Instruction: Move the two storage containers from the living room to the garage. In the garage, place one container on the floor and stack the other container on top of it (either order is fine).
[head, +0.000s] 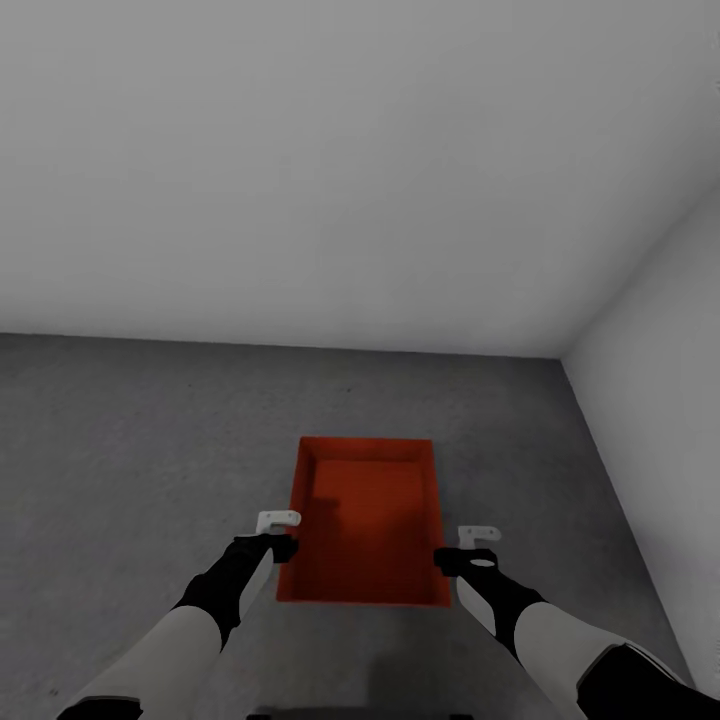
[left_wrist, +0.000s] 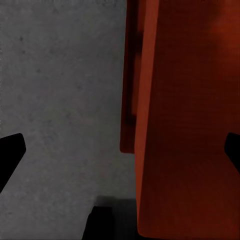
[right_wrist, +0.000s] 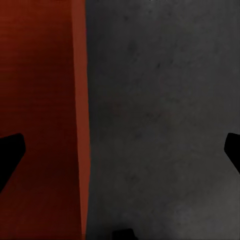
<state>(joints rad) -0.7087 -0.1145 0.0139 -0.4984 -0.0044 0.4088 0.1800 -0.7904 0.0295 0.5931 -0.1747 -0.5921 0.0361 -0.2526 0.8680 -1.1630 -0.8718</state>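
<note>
An orange-red storage container (head: 365, 525) rests on the other container, on the grey concrete floor (head: 140, 450) of the garage, long side pointing away from me. In the left wrist view a near red wall (left_wrist: 185, 125) overlaps a second, farther red edge (left_wrist: 129, 90); that edge is the other container underneath. My left gripper (head: 276, 535) hangs open over the bin's left wall (left_wrist: 120, 155), one finger (left_wrist: 11, 155) over the floor. My right gripper (head: 468, 548) is open over the right wall (right_wrist: 120, 155), straddling its edge (right_wrist: 81, 125).
A plain white back wall (head: 330, 180) meets the floor just beyond the bin. A white side wall (head: 660, 340) closes the right, forming a corner. Bare concrete stretches to the left of the bin.
</note>
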